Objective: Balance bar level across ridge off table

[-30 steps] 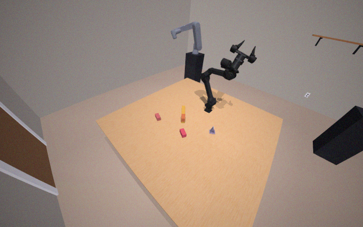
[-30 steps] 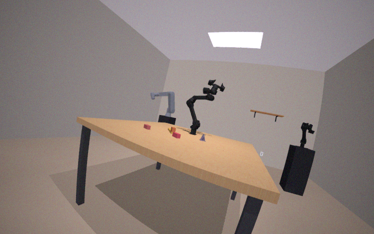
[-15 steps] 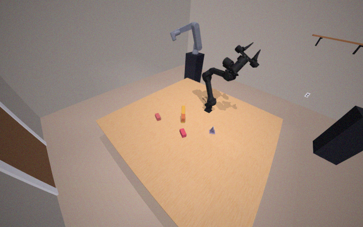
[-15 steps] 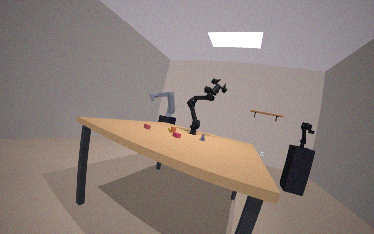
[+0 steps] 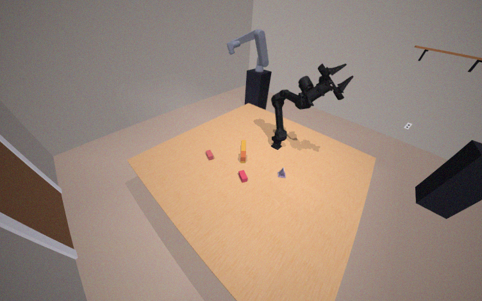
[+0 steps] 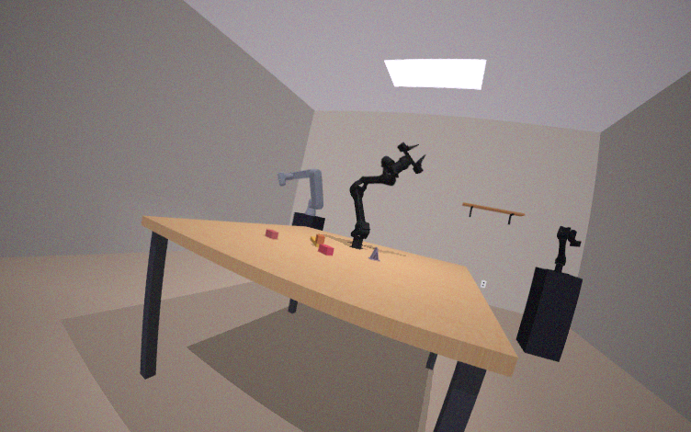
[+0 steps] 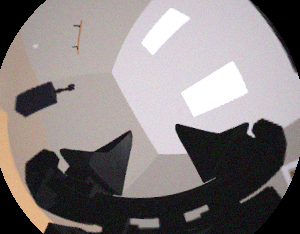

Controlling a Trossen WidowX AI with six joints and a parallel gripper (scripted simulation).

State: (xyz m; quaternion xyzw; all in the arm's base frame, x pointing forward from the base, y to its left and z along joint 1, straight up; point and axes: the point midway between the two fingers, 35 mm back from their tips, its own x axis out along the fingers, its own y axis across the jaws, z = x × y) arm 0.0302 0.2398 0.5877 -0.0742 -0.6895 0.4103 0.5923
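A yellow and orange bar (image 5: 243, 150) (image 6: 317, 239) lies on the wooden table (image 5: 265, 224) (image 6: 390, 289), left of the arm's base. A small purple ridge, a prism with its edge up (image 5: 281, 172) (image 6: 374, 254), stands on the table in front of the base, apart from the bar. My gripper (image 5: 341, 76) (image 6: 415, 153) (image 7: 153, 131) is open and empty. It is raised high above the table's far side and points up and away, toward the wall and ceiling. The wrist view shows the two dark fingers against the ceiling and walls.
Two red blocks (image 5: 209, 154) (image 5: 242, 175) lie on the table left of and in front of the bar; they also show in the exterior view (image 6: 271, 233) (image 6: 325, 248). A grey arm on a dark pedestal (image 5: 257, 88) stands behind the table. A dark box (image 5: 459, 179) stands at the right.
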